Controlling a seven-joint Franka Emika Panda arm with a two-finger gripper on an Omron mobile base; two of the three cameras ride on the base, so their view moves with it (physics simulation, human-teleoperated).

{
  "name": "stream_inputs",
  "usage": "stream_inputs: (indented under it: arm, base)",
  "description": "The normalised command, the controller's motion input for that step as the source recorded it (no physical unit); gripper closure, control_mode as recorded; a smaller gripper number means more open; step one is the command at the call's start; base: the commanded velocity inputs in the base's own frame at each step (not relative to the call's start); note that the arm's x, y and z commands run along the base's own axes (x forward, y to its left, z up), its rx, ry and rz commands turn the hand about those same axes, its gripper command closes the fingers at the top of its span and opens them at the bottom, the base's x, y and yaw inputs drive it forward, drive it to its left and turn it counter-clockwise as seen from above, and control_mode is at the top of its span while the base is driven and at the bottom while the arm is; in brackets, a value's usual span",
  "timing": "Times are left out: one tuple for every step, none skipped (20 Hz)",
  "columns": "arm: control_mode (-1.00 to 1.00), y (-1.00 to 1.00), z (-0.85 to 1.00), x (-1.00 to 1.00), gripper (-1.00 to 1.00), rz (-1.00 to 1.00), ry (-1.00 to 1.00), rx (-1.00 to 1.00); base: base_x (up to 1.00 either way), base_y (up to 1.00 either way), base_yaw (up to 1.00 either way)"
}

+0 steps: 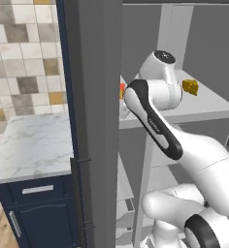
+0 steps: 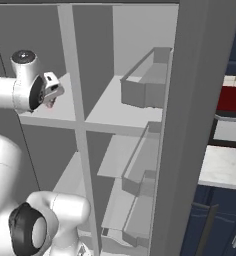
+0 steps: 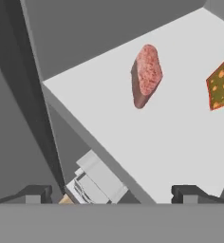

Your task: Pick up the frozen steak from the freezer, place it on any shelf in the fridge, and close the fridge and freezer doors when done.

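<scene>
Task at an early stage: the flat pinkish-red frozen steak (image 3: 146, 75) lies unheld on a white freezer shelf (image 3: 133, 137), with an orange holed cheese wedge (image 3: 221, 85) near it to the right in the hand view. The two-finger gripper (image 3: 113, 193) hovers above the shelf, jaws wide apart and empty. Left to do, judged from this: grasp, transfer to a fridge shelf (image 2: 115, 112), shut both tall grey doors (image 1: 94, 121), which stand open. Room: a white marble counter (image 1: 34, 145) over navy cabinets (image 1: 39, 213) at far left, with a tiled wall (image 1: 24, 53) behind.
</scene>
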Motion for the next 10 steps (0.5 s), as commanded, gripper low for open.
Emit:
stream_inputs:
  arm:
    - [-1.00,0.11,-0.12,0.64,-1.00,0.00,0.00,0.00]
    - [-1.00,0.17,-0.12,0.61,-1.00,0.00,0.00,0.00]
    - [-1.00,0.24,-0.14,0.60,-1.00,0.00,0.00,0.00]
    - [-1.00,0.29,-0.19,0.56,-1.00,0.00,0.00,0.00]
    - [-1.00,0.31,-0.26,0.54,-1.00,0.00,0.00,0.00]
    - [-1.00,0.29,-0.32,0.54,-1.00,0.00,0.03,0.00]
    - [-1.00,0.29,-0.34,0.52,-1.00,0.00,0.03,0.00]
    - [-1.00,0.26,-0.33,0.51,-1.00,0.00,0.03,0.00]
    - [-1.00,0.26,-0.25,0.53,-1.00,0.00,0.01,0.00]
    - [-1.00,0.24,-0.21,0.55,-1.00,0.00,0.01,0.00]
  base:
    - [0.00,0.00,0.00]
    - [0.00,0.00,0.00]
    - [0.00,0.00,0.00]
    - [0.00,0.00,0.00]
    - [0.00,0.00,0.00]
    - [0.00,0.00,0.00]
    - [0.00,0.00,0.00]
    - [0.00,0.00,0.00]
    - [0.00,0.00,0.00]
    - [0.00,0.00,0.00]
